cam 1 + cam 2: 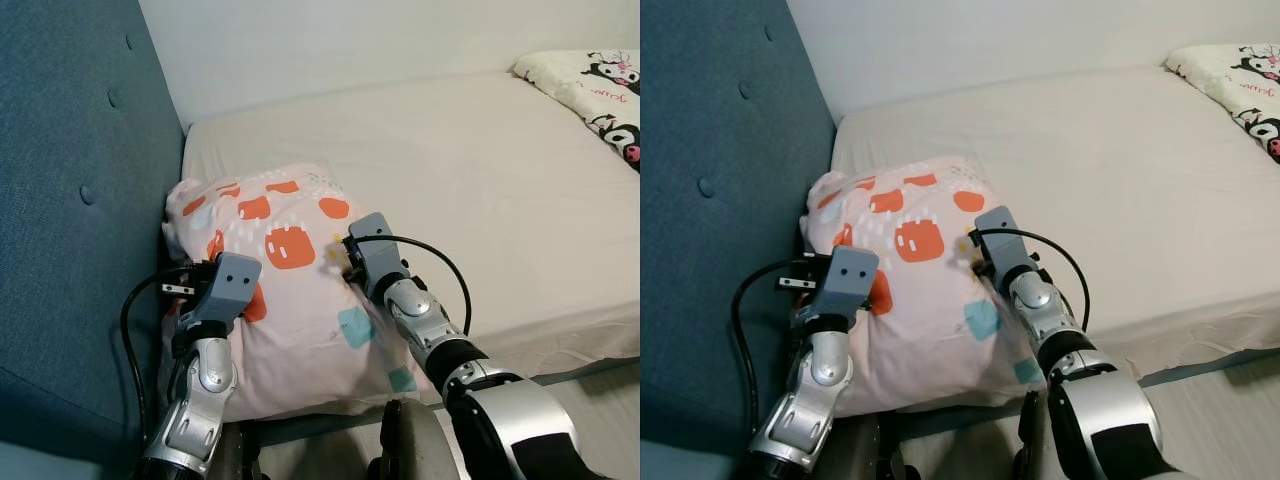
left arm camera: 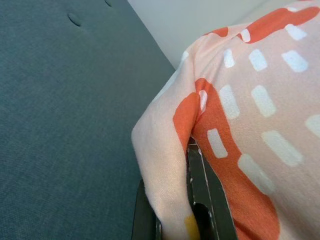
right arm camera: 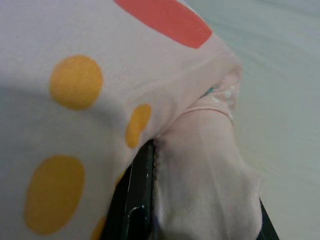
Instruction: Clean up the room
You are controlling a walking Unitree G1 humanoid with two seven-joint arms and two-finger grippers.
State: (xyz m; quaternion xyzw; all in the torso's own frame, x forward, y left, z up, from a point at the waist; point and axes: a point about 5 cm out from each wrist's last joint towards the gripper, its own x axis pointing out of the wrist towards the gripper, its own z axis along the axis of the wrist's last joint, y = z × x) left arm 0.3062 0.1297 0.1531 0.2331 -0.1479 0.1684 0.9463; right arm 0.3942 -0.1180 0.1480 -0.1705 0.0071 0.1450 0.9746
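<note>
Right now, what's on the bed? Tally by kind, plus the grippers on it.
Pillows: 2, a pink patterned pillow by the blue headboard and a white cartoon-print pillow at the far right corner
Grippers: 2, left gripper and right gripper, each pinching pink pillow fabric
Mattress: 1
Total: 5

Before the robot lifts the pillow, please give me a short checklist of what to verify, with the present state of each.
1. Left gripper has fabric of the pink pillow pinched: ok.
2. Right gripper has a fold of fabric pinched: ok.
3. Both grippers hold opposite sides of the pillow: ok.
4. Pillow is free of the blue headboard: not ok, it leans against it.
5. Mattress beyond has room: ok.
6. Grip is firm enough for lifting: cannot tell.
</note>
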